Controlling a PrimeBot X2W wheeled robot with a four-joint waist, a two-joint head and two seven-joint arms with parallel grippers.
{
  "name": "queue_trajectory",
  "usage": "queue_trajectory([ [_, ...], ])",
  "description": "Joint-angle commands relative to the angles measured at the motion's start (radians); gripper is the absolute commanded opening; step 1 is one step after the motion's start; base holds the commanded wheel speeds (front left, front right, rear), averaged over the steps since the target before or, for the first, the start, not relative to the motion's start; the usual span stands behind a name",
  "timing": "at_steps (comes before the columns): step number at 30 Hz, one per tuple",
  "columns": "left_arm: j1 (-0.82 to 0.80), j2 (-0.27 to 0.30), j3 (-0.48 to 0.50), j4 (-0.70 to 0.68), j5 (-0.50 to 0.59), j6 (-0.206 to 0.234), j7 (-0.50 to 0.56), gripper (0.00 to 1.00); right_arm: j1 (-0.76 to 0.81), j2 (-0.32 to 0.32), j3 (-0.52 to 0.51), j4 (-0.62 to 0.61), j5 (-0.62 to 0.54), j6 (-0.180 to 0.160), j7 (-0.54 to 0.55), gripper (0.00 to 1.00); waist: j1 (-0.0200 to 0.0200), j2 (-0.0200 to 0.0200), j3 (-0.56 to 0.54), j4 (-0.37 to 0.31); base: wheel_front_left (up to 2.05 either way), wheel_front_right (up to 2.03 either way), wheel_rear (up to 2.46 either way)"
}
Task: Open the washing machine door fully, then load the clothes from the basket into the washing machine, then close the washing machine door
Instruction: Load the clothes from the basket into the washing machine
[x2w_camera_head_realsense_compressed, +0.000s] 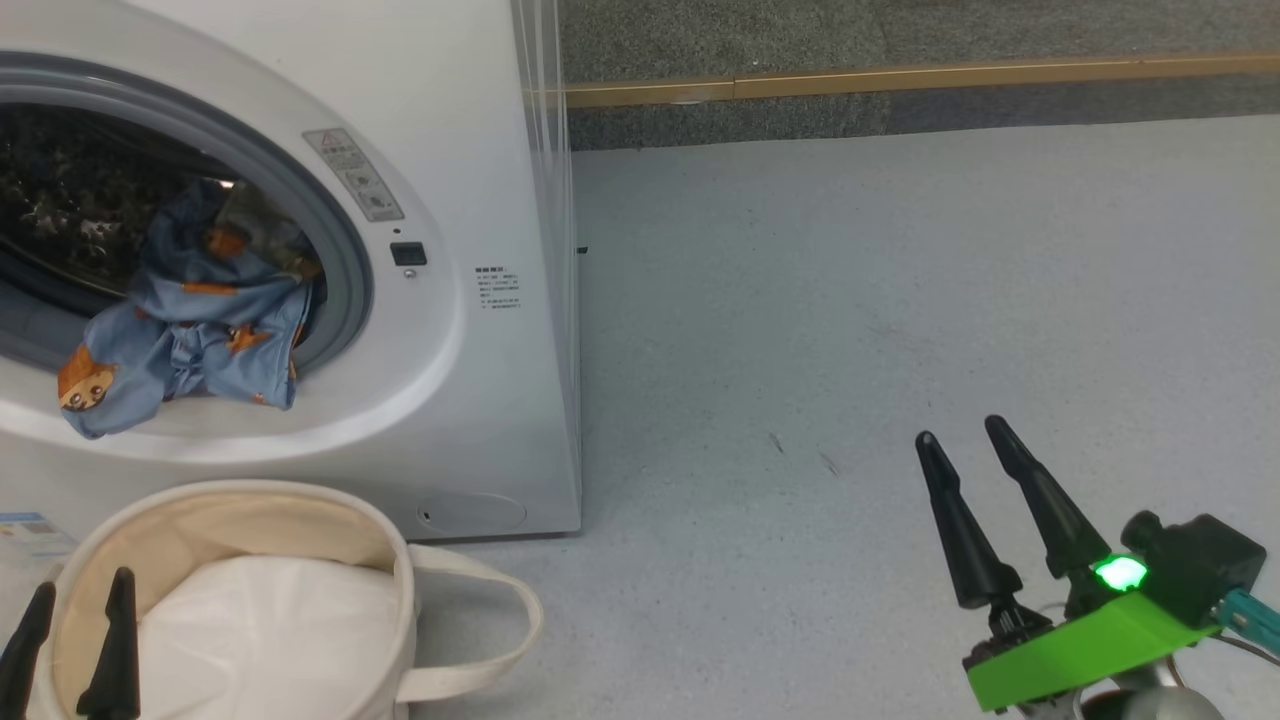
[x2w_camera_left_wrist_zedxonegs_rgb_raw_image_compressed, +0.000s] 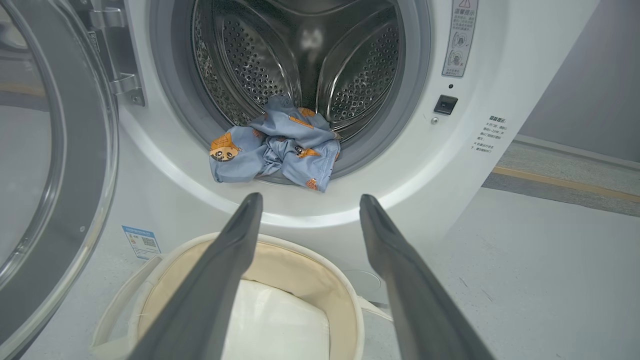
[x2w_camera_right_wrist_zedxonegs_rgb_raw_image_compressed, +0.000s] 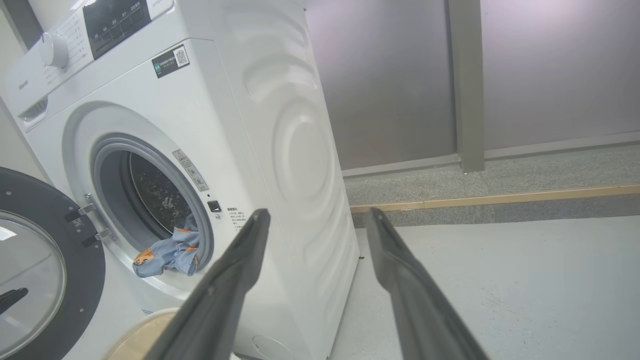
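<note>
One white washing machine (x2w_camera_head_realsense_compressed: 480, 400) stands in the upper left of the head view, its porthole cut off by the left edge. One bundle of blue clothes (x2w_camera_head_realsense_compressed: 190, 320) with orange figures drapes over the lower lip of the opening, partly in the drum, partly hanging out. Below it, at the lower left, stands one basket (x2w_camera_head_realsense_compressed: 200, 495) holding a white pad (x2w_camera_head_realsense_compressed: 270, 620), with one strap handle (x2w_camera_head_realsense_compressed: 500, 620) at its right and its base cut by the bottom edge. Two dark fingers of the left gripper (x2w_camera_head_realsense_compressed: 80, 595) rise before the basket, spread and empty. The right gripper (x2w_camera_head_realsense_compressed: 960, 432), on a green mount (x2w_camera_head_realsense_compressed: 1080, 650) at the lower right, is likewise spread over grey floor (x2w_camera_head_realsense_compressed: 900, 300), holding nothing. In the left wrist view the washing machine door (x2w_camera_left_wrist_zedxonegs_rgb_raw_image_compressed: 97, 150) stands swung open at the left, partly cut off, beside two hinge brackets (x2w_camera_left_wrist_zedxonegs_rgb_raw_image_compressed: 125, 85). The perforated drum (x2w_camera_left_wrist_zedxonegs_rgb_raw_image_compressed: 350, 75) lies behind the cloth, and one blue label (x2w_camera_left_wrist_zedxonegs_rgb_raw_image_compressed: 141, 241) sits at the lower left. In the right wrist view two brackets join door to machine and one knob (x2w_camera_right_wrist_zedxonegs_rgb_raw_image_compressed: 53, 50) sits at the upper left. The basket is a sliver behind a finger, and the printed text is too small to read.
</note>
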Motion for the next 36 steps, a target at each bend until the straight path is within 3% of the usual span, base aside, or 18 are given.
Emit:
queue_trajectory([
  [1,-0.017,0.024,0.07,-0.041,0.02,0.009,-0.005,1.0,-0.004,-0.007,0.007,-0.03,0.001,0.001,-0.016,1.0,0.0001,-0.0001,0.001,0.001,0.0,0.0,0.0],
  [7,0.032,-0.002,0.113,-0.086,0.067,0.014,-0.005,1.0,0.019,-0.004,-0.021,-0.039,-0.01,0.001,-0.024,1.0,0.0001,-0.0001,0.001,-0.003,0.0,0.0,0.0],
  [20,-0.013,0.02,0.109,-0.068,0.09,0.003,-0.004,1.0,0.029,0.0,-0.036,-0.052,-0.038,0.001,-0.007,1.0,0.0001,-0.0001,0.025,-0.031,0.0,0.0,0.0],
  [29,-0.191,0.058,0.055,0.089,0.061,-0.005,0.057,1.0,0.001,0.01,-0.041,-0.08,-0.062,0.001,0.008,1.0,0.0001,-0.0001,0.109,-0.05,0.0,0.0,0.0],
  [36,-0.394,0.134,-0.041,0.237,0.013,-0.008,0.102,1.0,-0.032,0.027,-0.041,-0.115,-0.101,0.001,0.019,1.0,0.0001,-0.0001,0.224,-0.079,0.0,0.0,0.0],
])
